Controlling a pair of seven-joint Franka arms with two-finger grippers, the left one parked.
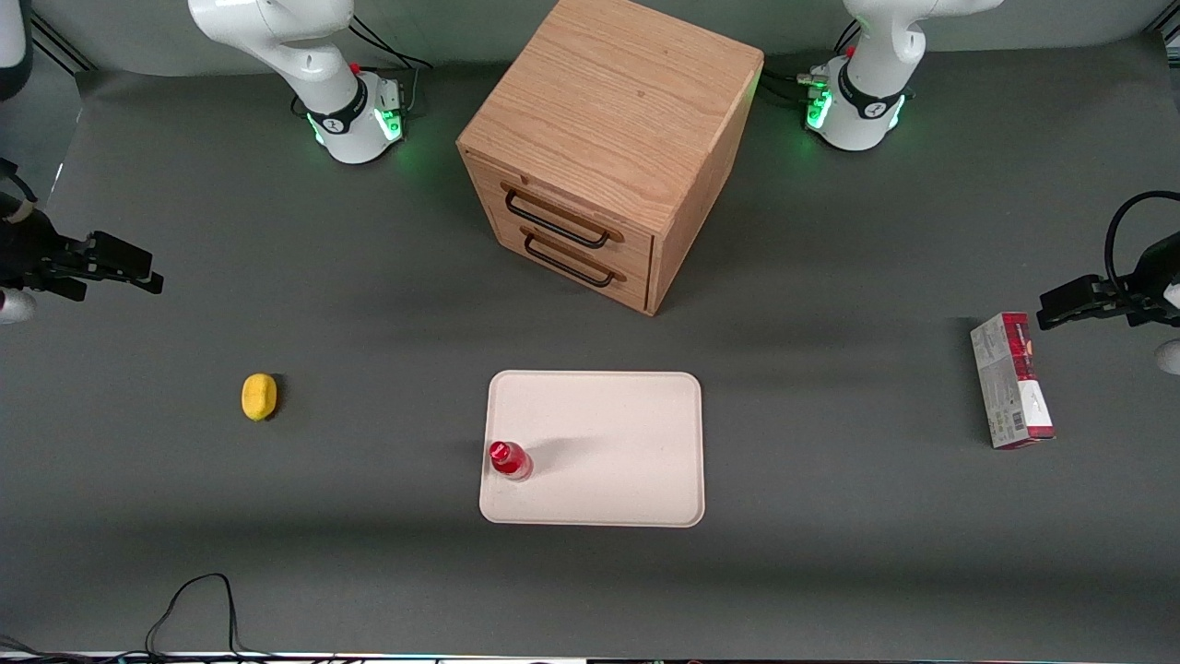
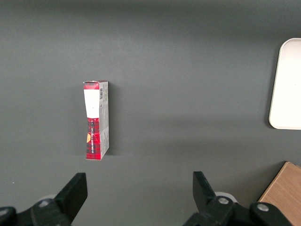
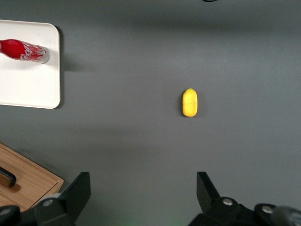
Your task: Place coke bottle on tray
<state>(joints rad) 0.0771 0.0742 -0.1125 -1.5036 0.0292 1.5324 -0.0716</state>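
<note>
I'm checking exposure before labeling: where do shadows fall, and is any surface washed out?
Front view: the coke bottle casts a soft shadow across the tray; the cabinet shades the mat beside it. Right wrist view: the tray reads nearly blown white; the open hand hangs above the mat near the yellow object.

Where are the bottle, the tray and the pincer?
Bottle (image 1: pixel 509 459): front view, its red cap.
Tray (image 1: pixel 627 415): front view, bare floor.
Pincer (image 1: pixel 118 266): front view, between its open fingertips, at the working arm's end.
</note>
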